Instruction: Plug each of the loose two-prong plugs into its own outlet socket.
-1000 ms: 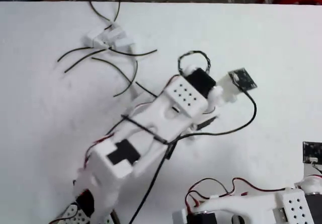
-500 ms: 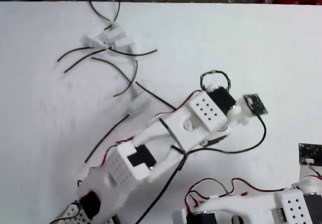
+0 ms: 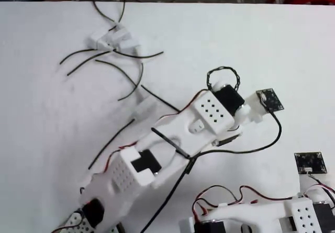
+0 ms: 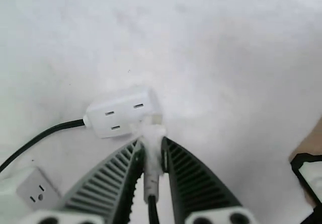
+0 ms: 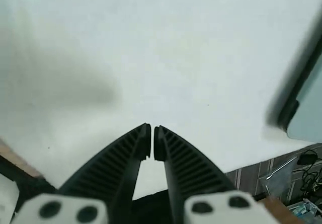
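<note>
In the left wrist view my left gripper (image 4: 151, 146) is shut on a white two-prong plug (image 4: 150, 133), whose cord runs back between the fingers. The plug's front end touches the edge of a white outlet socket block (image 4: 123, 114) that lies on the table with a black cord leading off it. A second white socket piece (image 4: 31, 188) lies close by. In the high view the left arm (image 3: 209, 115) stretches across the middle of the table and covers its gripper. My right gripper (image 5: 152, 133) hangs shut above bare table, holding nothing.
A cluster of white plugs and sockets (image 3: 112, 39) with loose black wires lies at the far left of the table. Another white plug (image 3: 145, 106) with a black cord lies beside the left arm. The right arm (image 3: 261, 214) sits at the near right edge.
The left arm has swung to the right and slightly toward the near edge, uncovering the white plug beside it. The right arm's wrist has shifted a little to the left.
</note>
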You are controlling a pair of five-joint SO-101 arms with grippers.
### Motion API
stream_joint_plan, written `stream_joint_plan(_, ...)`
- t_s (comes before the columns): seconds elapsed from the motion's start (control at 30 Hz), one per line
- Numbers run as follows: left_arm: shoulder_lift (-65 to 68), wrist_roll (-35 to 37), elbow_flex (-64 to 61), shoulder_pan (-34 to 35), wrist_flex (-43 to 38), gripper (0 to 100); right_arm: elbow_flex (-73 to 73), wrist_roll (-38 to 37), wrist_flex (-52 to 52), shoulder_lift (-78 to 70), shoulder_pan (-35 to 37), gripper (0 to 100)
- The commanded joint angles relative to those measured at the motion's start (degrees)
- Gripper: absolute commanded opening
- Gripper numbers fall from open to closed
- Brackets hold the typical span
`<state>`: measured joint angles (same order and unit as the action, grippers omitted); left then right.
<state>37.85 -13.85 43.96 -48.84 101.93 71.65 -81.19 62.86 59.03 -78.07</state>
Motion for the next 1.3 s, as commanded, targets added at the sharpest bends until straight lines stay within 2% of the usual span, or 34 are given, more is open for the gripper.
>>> stream_joint_plan(0.0, -0.48, -0.44, 1.14, 2.15, -1.93, 2, 0.7, -0.53, 0.13, 0.84, -0.48, 1.9)
stream_joint_plan(0.23, 3.65, 0.0, 2.73, 3.3, -3.16, 2, 2.02, -0.62, 0.13, 0.84, -0.4, 1.9)
stream_joint_plan(0.47, 9.1, 2.02, 10.11, 3.03, 0.44, 2, 2.02, -0.7, 0.13, 0.84, -0.4, 1.9)
stream_joint_plan(0.73, 9.19, 3.43, 10.02, 3.21, 0.53, 2, 2.11, -0.7, -1.45, 0.84, -0.4, 1.9)
stream_joint_plan(1.1, 9.1, 11.43, 6.15, 3.12, 0.62, 2, 2.11, -0.7, -1.45, 0.48, -0.31, 1.9)
stream_joint_plan(1.27, 9.1, 12.4, 6.07, 2.59, 0.62, 2, 2.11, -0.7, -1.45, 0.4, -0.31, 1.9)
